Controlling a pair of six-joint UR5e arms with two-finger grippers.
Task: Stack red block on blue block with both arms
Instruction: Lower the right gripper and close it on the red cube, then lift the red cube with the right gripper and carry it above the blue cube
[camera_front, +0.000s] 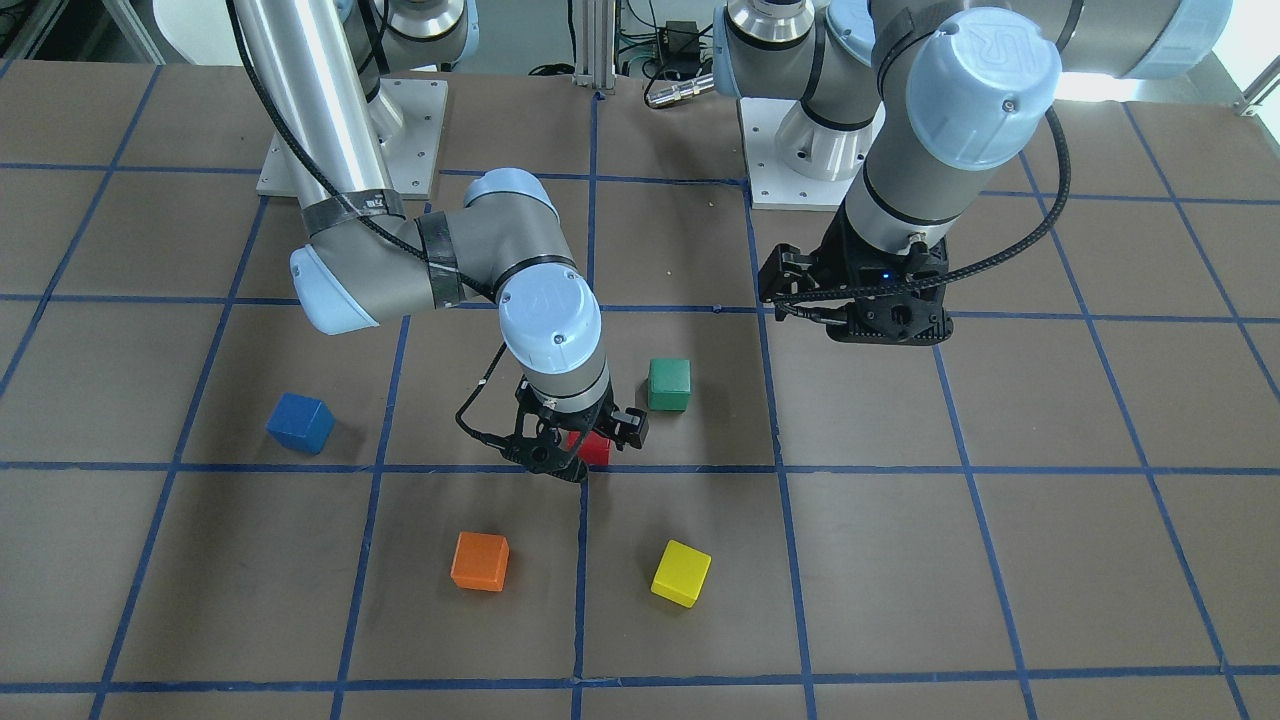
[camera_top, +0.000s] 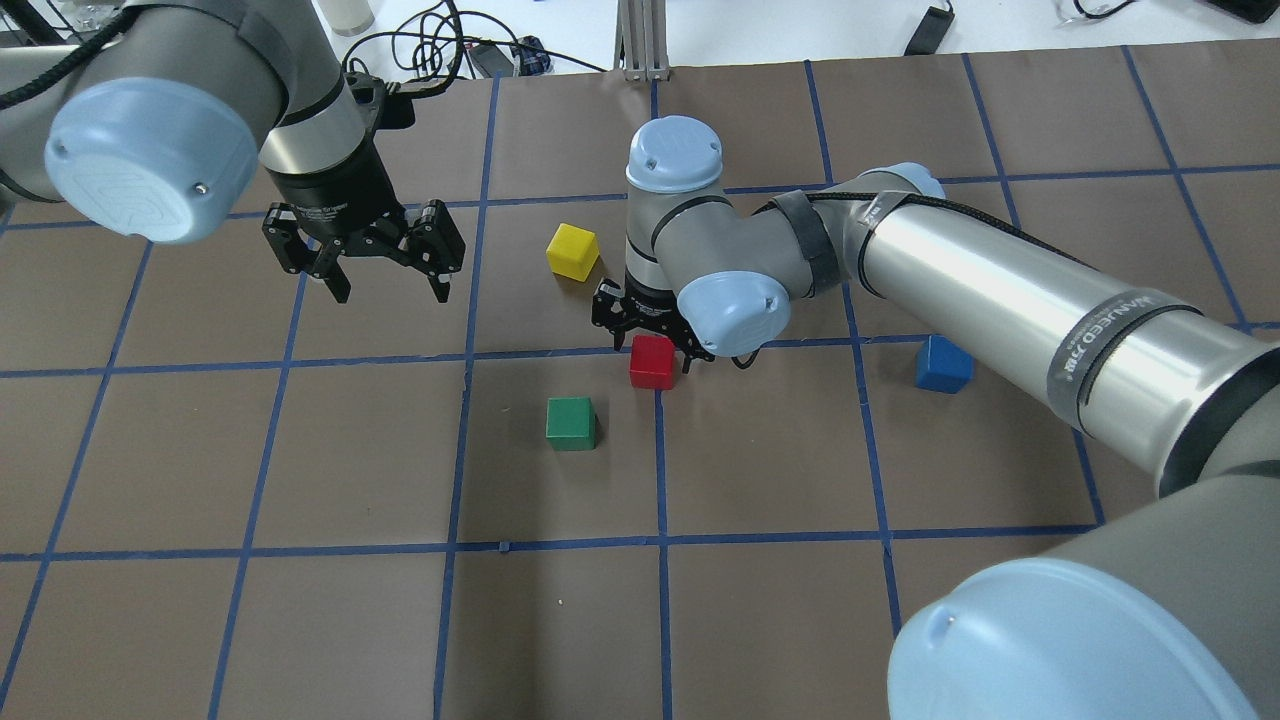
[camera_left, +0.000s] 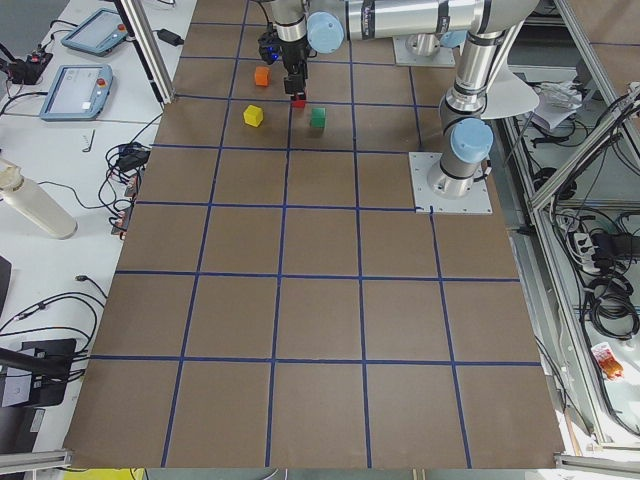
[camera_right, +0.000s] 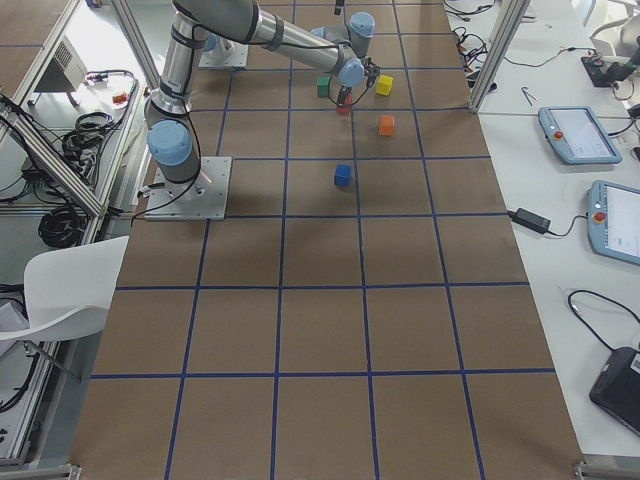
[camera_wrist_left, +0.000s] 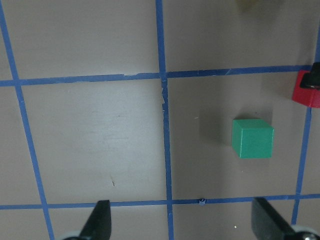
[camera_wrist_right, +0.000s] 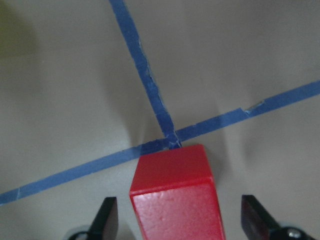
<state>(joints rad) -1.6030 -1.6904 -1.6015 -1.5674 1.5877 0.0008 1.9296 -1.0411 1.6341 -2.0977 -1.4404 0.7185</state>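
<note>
The red block (camera_top: 653, 361) sits on the table at a crossing of blue tape lines. My right gripper (camera_top: 650, 335) is low over it, open, with a finger on each side and a gap to both. In the right wrist view the red block (camera_wrist_right: 175, 200) fills the space between the fingertips (camera_wrist_right: 106, 217). The blue block (camera_top: 943, 363) lies alone, further to the robot's right, and shows in the front view (camera_front: 299, 422). My left gripper (camera_top: 390, 290) hovers open and empty above the table, apart from all blocks.
A green block (camera_top: 571, 423) lies close to the red one, on the robot's near left. A yellow block (camera_top: 573, 250) lies beyond. An orange block (camera_front: 480, 561) lies near the yellow one, hidden by my right arm in the overhead view.
</note>
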